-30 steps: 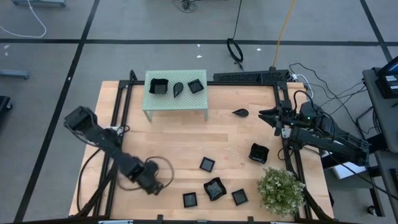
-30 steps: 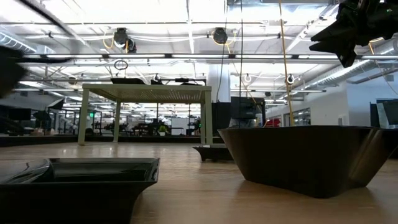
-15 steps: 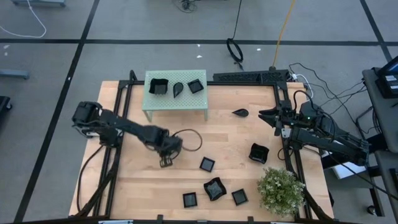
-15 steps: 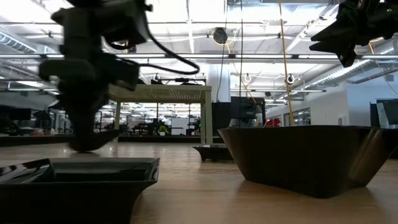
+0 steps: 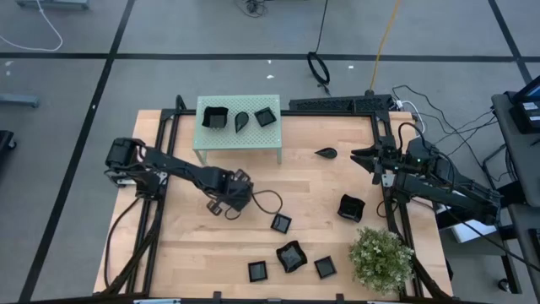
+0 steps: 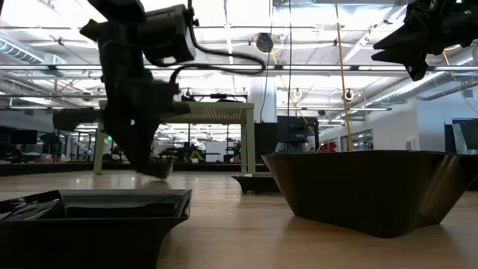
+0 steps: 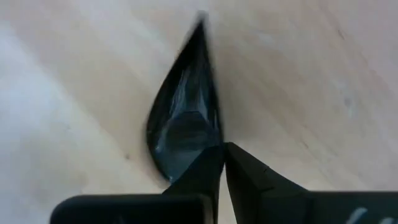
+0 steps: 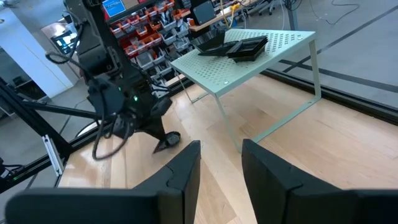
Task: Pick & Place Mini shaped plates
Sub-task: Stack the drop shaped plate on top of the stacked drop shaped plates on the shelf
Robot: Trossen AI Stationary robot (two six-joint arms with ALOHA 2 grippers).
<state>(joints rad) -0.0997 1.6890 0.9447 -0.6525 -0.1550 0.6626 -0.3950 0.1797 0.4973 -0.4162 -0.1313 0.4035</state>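
Wooden table (image 5: 253, 181) carries green perforated platform (image 5: 238, 135), scattered black mini plates (image 5: 291, 255), potted plant (image 5: 381, 257).
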